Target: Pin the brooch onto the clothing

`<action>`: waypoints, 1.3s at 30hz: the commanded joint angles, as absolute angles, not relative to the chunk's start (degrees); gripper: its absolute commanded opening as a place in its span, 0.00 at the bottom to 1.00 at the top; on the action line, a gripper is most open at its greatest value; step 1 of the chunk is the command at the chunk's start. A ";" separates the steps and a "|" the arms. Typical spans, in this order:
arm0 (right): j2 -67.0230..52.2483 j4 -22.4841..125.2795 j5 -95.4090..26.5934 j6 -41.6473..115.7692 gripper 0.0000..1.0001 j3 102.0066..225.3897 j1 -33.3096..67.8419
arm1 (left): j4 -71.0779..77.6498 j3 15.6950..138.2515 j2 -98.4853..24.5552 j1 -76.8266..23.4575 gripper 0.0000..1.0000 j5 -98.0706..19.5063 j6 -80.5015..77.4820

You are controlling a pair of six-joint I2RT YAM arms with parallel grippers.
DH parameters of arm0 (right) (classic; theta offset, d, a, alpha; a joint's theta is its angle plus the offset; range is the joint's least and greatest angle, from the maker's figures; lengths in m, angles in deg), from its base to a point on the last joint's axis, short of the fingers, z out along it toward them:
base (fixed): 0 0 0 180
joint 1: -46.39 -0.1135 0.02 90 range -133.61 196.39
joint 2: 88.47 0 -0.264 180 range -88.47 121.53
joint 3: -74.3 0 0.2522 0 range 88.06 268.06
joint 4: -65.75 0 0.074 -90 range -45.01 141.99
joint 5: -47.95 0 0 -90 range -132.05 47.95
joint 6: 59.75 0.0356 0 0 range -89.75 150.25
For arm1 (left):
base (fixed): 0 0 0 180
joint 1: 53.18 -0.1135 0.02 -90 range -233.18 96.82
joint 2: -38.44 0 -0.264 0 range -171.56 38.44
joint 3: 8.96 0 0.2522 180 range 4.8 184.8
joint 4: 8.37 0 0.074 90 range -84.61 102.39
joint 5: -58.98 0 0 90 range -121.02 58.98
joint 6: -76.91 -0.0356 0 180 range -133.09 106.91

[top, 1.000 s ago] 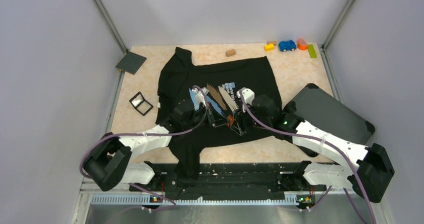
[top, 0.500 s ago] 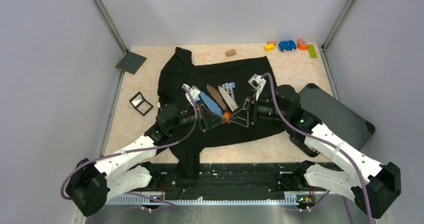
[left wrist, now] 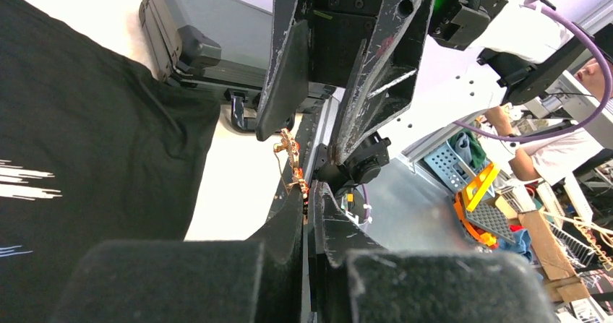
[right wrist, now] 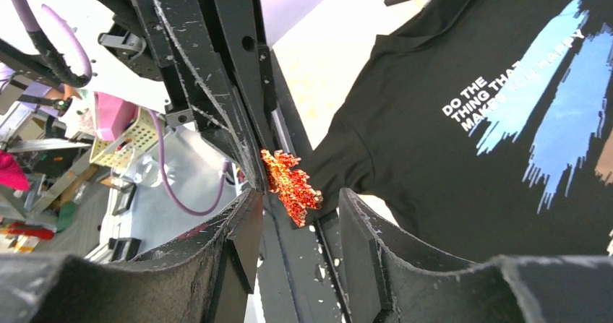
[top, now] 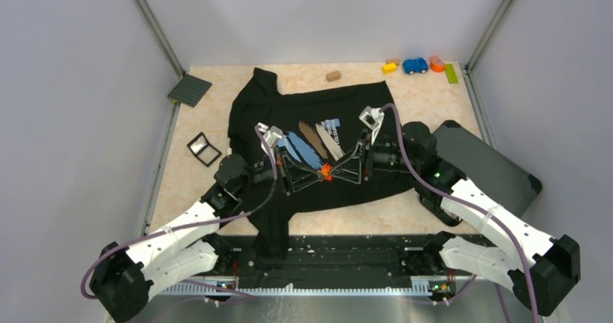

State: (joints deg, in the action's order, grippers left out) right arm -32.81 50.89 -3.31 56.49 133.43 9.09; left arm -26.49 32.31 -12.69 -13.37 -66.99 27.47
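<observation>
Pale grey walls [top: 65, 121], beige marbled tabletop [top: 426, 99], metal corner posts [top: 154, 27], even light

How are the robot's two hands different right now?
The left hand is shut tight, pinching the orange-red brooch at its tip; the right hand is open, its fingers spread beside the brooch without squeezing. The left hand reaches in from the left, the right hand from the right. Both are black and meet tip to tip above the black T-shirt.
</observation>
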 commanded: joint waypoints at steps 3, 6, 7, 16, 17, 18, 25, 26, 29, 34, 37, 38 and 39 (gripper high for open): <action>-32.28 56.29 3.19 58.46 0.44 133.13 9.44 | -31.06 31.45 -10.27 -13.19 0.00 -66.56 27.97; -32.26 56.68 4.03 59.07 0.43 132.19 9.48 | -31.54 30.86 -8.66 -13.17 0.00 -64.46 27.87; -32.22 57.23 4.16 59.54 0.42 131.81 9.46 | -31.60 30.64 -8.36 -13.17 0.00 -63.94 27.77; -30.72 65.66 4.39 63.65 0.37 130.19 7.75 | -32.31 30.12 -6.95 -13.18 0.00 -63.23 28.48; -30.58 66.10 4.24 63.73 0.36 130.18 7.46 | -32.44 30.08 -6.98 -13.19 0.00 -63.13 28.59; -30.48 66.67 3.98 63.88 0.36 130.12 7.24 | -32.81 29.91 -7.05 -13.15 0.00 -63.07 28.76; -30.43 70.26 3.38 65.52 0.29 129.18 7.02 | -36.55 28.41 -7.30 -13.15 0.00 -62.80 30.77; -30.43 70.79 3.39 65.74 0.27 129.05 7.02 | -36.85 28.29 -7.43 -13.18 0.00 -62.83 30.85; -29.94 71.85 3.73 66.36 0.25 128.83 6.80 | -36.58 28.36 -7.57 -13.18 0.00 -62.89 30.45; -29.58 73.11 3.74 66.84 0.19 128.44 6.22 | -36.54 28.47 -7.11 -13.19 0.00 -62.25 30.26; -29.67 74.22 3.81 67.48 0.11 128.28 6.23 | -36.50 28.33 -7.14 -13.19 0.00 -62.08 30.20; -29.69 74.37 3.83 67.55 0.07 128.28 6.23 | -36.51 28.28 -7.20 -13.17 0.00 -61.99 30.17; -29.79 74.41 3.79 67.47 0.01 128.28 6.21 | -36.40 28.21 -7.28 -13.19 0.00 -61.95 30.23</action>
State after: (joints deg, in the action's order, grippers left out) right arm -29.66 69.62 2.70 66.80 128.14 7.39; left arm -33.22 28.57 -7.71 -13.39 -63.05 30.37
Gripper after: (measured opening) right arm 0.101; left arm 0.023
